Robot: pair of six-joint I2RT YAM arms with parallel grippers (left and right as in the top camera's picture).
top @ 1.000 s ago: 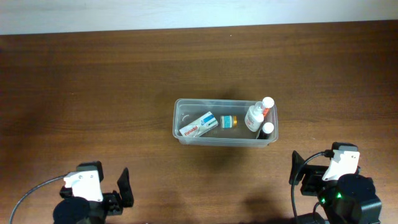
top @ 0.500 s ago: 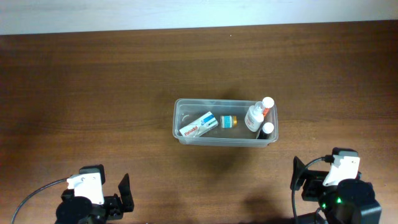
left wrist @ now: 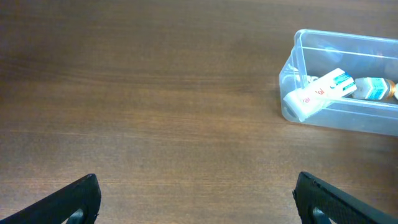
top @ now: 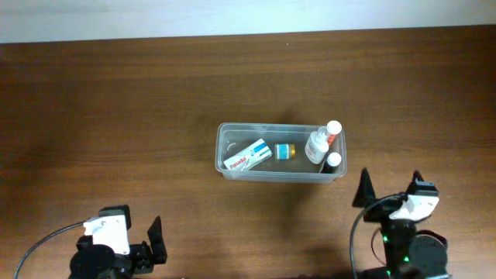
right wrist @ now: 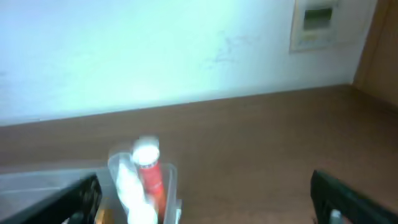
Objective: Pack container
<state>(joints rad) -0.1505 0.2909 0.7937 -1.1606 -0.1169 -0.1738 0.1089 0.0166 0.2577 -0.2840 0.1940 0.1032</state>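
The container (top: 279, 177) is a clear rectangular tub at the table's centre. It holds a white medicine box (top: 248, 155), a small amber bottle (top: 286, 151), a white and red bottle (top: 322, 142) and a dark bottle with a white cap (top: 332, 161). My left gripper (top: 143, 236) is open and empty near the front edge, well to the container's left front. The left wrist view shows its fingers (left wrist: 199, 205) spread wide and the container (left wrist: 289, 81) at the upper right. My right gripper (top: 390, 187) is open and empty just in front of the container's right end. The right wrist view (right wrist: 208, 205) is blurred.
Brown wooden table (top: 116, 116) on all sides of the container. A pale wall (right wrist: 155, 50) with a small wall panel (right wrist: 316, 23) stands behind the table. Cables trail from both arm bases at the front edge.
My right gripper has swung up and forward, so both its fingers now point toward the back wall. My left arm drew back slightly toward the front edge. The container's contents have not moved.
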